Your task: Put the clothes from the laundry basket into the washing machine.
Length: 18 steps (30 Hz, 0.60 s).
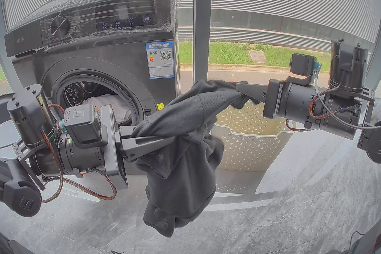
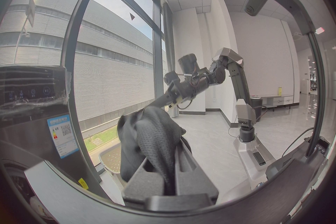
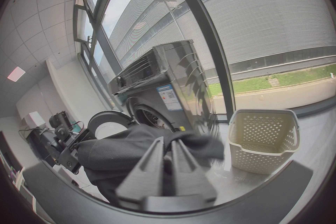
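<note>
In the head view, your left claw (image 1: pixel 168 141) is clamped on a dark garment (image 1: pixel 186 163). The garment hangs in the air between the washer (image 1: pixel 119 56) on the left and the basket (image 1: pixel 254 143) on the right, with its tail dangling above the floor (image 1: pixel 278 219). Your right claw (image 1: pixel 243 89) pinches the garment's upper right end, above the basket. A white cloth (image 1: pixel 107 104) lies in the washer's drum.

In the left wrist view, the left claw closes narrow on a fold of the garment, and the right claw grips its far end.

In the right wrist view, the right claw is nearly closed with fabric caught between. The basket stands on the floor right of the washer, whose door (image 3: pixel 105 125) is open.
</note>
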Available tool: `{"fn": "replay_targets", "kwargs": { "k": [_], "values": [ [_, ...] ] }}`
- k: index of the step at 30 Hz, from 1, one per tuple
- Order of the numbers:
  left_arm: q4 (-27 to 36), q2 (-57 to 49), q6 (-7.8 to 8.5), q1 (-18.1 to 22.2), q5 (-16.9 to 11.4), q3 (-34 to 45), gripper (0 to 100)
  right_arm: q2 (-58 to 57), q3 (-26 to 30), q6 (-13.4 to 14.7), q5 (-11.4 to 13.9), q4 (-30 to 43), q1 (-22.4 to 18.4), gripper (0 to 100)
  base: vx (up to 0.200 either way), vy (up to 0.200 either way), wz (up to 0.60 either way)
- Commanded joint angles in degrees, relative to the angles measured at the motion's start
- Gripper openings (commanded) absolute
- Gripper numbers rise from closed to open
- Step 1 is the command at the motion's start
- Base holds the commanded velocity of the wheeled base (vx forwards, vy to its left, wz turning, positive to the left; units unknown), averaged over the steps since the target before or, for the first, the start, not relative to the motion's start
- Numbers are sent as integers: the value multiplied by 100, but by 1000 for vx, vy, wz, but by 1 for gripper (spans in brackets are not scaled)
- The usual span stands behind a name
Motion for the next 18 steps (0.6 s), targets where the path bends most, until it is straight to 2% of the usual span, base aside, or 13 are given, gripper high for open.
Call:
{"fn": "replay_targets", "kwargs": {
  "k": [1,7,14,15,18],
  "values": [
    [5,-59,-8,-8,21,-109,0,19,2,-3,59,8,-24,0,0,0,0],
    [-4,-42,-157,-8,48,-223,0,98,-42,-21,76,8,-16,0,0,0,0],
    [-4,-33,-210,-8,144,-258,0,107,-34,-29,120,8,11,0,0,0,0],
    [-4,-33,-210,-8,144,-249,0,98,-34,-47,199,8,11,100,0,0,0],
    [-4,-24,-219,-8,153,-258,0,89,-51,-73,313,-9,28,100,0,0,0]
  ]
}}
